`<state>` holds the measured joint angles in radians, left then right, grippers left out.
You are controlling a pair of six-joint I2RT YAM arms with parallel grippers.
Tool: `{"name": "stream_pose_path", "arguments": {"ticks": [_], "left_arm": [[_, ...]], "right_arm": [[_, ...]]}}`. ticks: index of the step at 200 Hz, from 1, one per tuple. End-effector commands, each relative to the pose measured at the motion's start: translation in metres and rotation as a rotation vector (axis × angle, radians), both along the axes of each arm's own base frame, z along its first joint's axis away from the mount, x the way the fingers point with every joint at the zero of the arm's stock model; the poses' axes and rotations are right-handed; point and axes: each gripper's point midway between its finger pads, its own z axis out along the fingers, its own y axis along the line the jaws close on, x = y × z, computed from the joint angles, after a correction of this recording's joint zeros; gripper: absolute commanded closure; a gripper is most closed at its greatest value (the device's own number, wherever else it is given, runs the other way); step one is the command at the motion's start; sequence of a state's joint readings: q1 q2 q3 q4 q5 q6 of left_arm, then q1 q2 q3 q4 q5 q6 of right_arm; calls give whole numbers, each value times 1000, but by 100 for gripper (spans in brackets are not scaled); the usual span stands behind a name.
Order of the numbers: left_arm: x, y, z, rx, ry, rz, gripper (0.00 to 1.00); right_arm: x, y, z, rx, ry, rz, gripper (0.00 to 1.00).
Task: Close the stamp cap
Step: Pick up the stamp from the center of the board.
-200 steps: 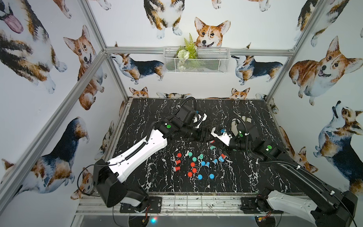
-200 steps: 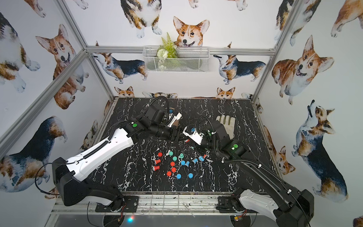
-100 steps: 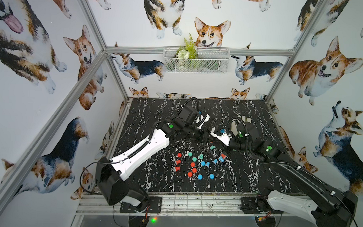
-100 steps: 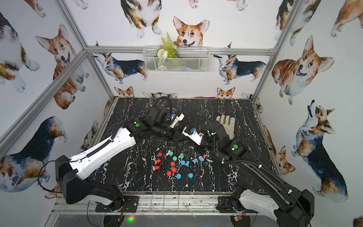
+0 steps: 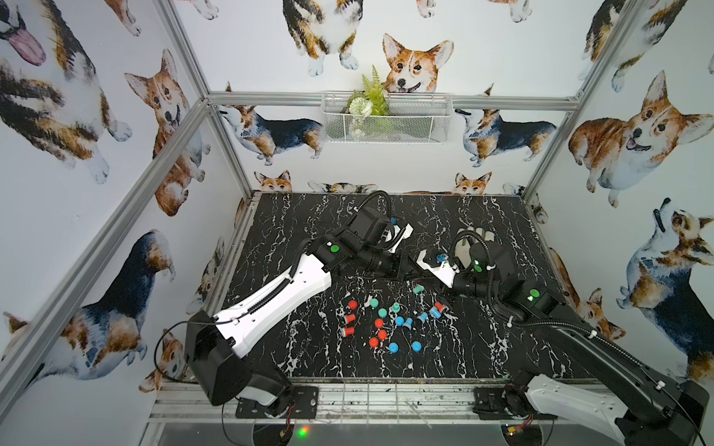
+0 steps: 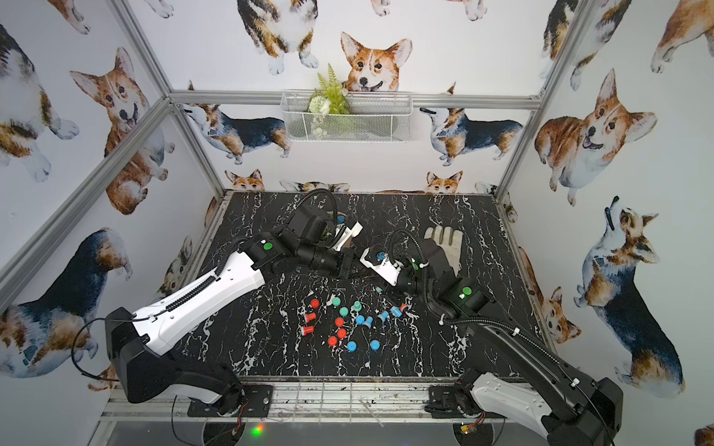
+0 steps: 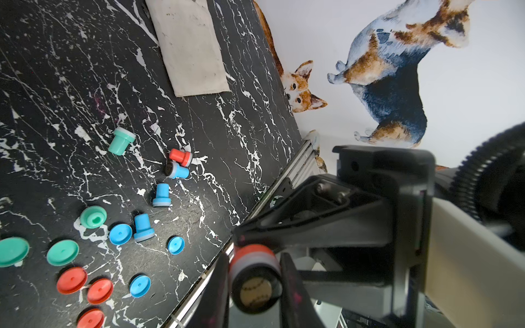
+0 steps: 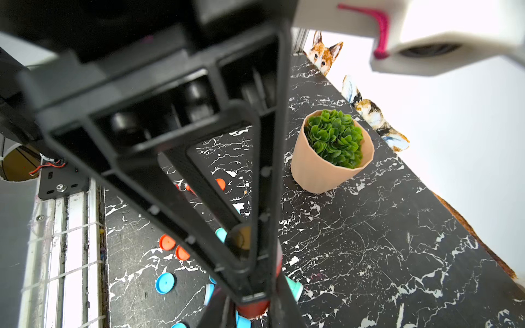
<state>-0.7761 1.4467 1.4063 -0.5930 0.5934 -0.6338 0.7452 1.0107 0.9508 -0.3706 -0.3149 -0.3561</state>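
Closed down since a second ago, the left gripper now clamps the round red plastic stamp in mid-air over the black marble table, its tan face bared, likely for capping, while the right gripper flanks its red end, grip unclear.
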Motion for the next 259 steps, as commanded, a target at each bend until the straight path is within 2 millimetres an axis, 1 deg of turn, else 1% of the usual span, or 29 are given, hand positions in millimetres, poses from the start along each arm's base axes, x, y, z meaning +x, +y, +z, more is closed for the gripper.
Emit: {"name": "stream_pose_path", "arguments": {"ticks": [1,12,24,42,62,78,94,116,131,155,206,259], "left_arm": [[5,1,22,-84,5,18,87],[10,3,33,-136,8,32,87],[14,7,47,-198,14,45,87],[19,12,70,-283,16,54,88],[20,16,98,-383,12,41,88],[15,18,122,-458,3,14,88],[10,18,141,-518,3,-19,88],[2,19,161,-579,-5,-57,89],[-3,21,170,-604,-18,-75,89],[-9,23,184,-642,-31,-98,89],[-21,27,206,-723,-38,-160,89],[-27,28,213,-742,-43,-192,90]], "right_arm": [[3,1,26,80,-88,-10,68],[2,-1,35,114,-119,-17,63],[0,-4,48,159,-154,-24,60],[0,-7,76,260,-221,-48,56],[-2,-10,109,376,-286,-62,55],[-7,-10,134,458,-325,-43,55],[-12,-10,158,536,-356,-22,55],[-18,-8,184,610,-382,17,55],[-25,-5,197,643,-392,57,55],[-31,-4,212,680,-407,94,57],[-38,1,224,709,-412,152,61],[-40,5,232,733,-409,185,66]]}}
